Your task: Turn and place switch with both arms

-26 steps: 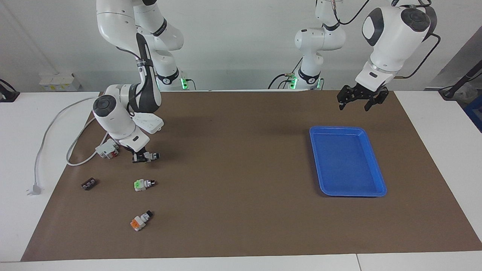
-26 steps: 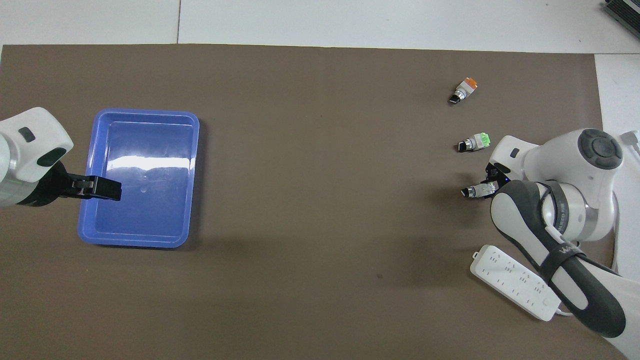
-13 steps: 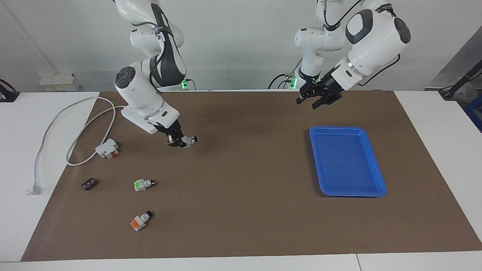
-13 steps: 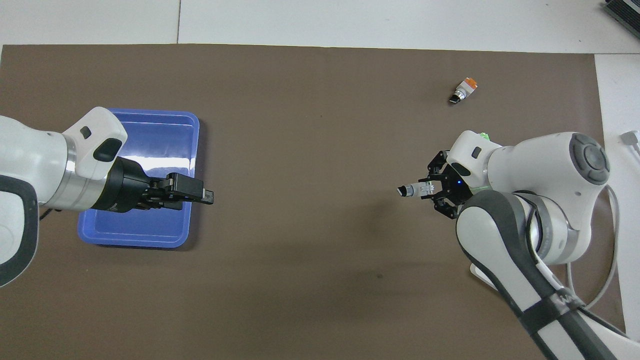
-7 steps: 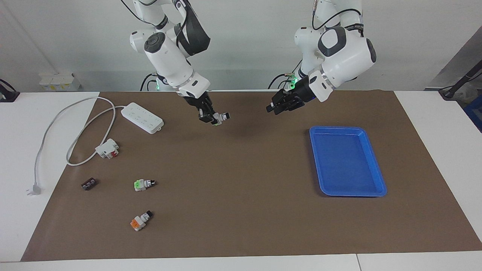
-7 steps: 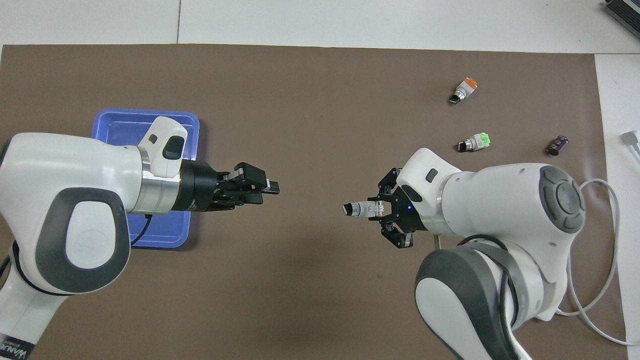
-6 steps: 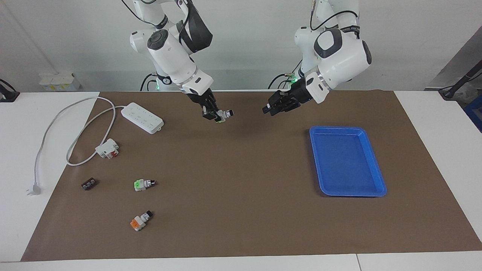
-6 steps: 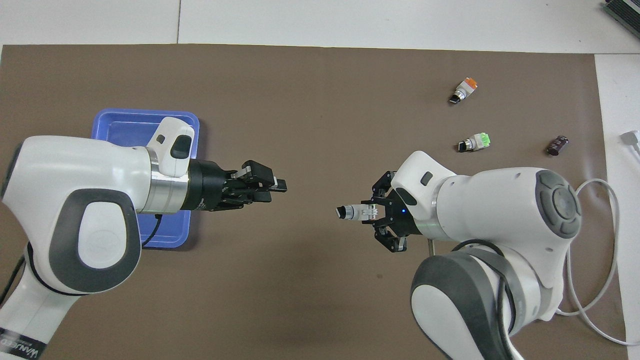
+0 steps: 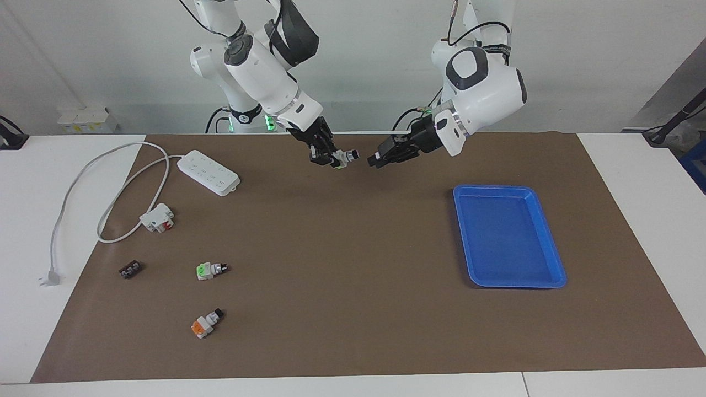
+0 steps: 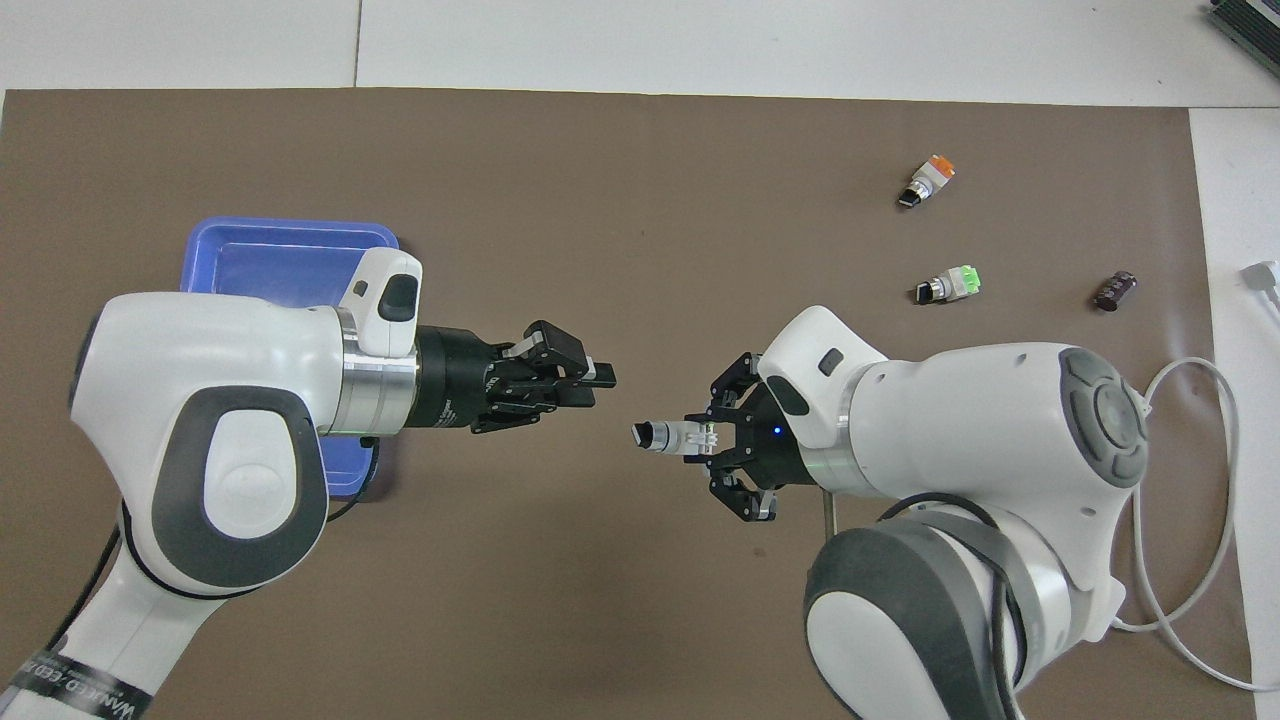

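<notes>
The two arms have come close over the brown mat, the right gripper (image 9: pixel 331 160) pinching the small white green-ended switch (image 9: pixel 343 158), its black knob facing the left gripper (image 9: pixel 376 161), whose jaws are empty, though whether open or closed I cannot tell.

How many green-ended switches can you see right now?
2. One switch is held in the right gripper, up over the mat between the two arms. The other green switch lies on the mat toward the right arm's end.

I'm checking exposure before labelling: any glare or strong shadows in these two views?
Overhead view: no glare on the visible part of the tray; soft arm shadows on the mat. Facing view: the tray looks evenly lit; a faint shadow lies under the switch that the right gripper holds.
</notes>
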Available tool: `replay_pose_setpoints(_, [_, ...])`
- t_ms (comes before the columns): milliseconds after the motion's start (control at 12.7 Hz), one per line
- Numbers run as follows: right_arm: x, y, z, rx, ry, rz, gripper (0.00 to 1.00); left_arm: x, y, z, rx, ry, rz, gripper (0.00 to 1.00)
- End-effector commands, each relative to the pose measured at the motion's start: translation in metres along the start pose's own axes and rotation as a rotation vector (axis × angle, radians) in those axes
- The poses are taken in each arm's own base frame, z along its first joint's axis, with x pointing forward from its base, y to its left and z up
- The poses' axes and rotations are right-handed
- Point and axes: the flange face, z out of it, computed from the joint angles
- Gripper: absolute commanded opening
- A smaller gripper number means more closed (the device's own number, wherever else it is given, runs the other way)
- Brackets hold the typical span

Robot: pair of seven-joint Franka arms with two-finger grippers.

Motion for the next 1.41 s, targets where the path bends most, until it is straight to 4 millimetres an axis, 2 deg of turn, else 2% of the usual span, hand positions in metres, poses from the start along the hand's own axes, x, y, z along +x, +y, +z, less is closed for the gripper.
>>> replay_pose_setpoints(0, [0.005,-0.003,-0.001,0.031,0.021,0.027,0.0,-0.017,-0.003,0.013,-0.009,-0.016,-0.029,0.35])
replay_pose_setpoints(393, [0.007,-0.004,-0.001,0.033,0.022,0.029,0.0,-0.024,-0.009,0.016,0.006,-0.054,-0.039,0.31])
replay_pose_setpoints(707, [0.009,-0.006,0.001,0.037,0.021,0.03,0.0,-0.021,-0.013,0.005,0.008,-0.098,-0.08,0.3])
replay_pose_setpoints(1022, [0.007,-0.008,0.002,0.063,0.015,0.021,0.0,-0.025,-0.012,0.009,0.015,-0.099,-0.137,0.27])
replay_pose_setpoints(1336, [0.008,-0.007,0.001,0.062,0.014,0.015,0.0,-0.03,-0.019,0.015,0.028,-0.105,-0.153,0.25])
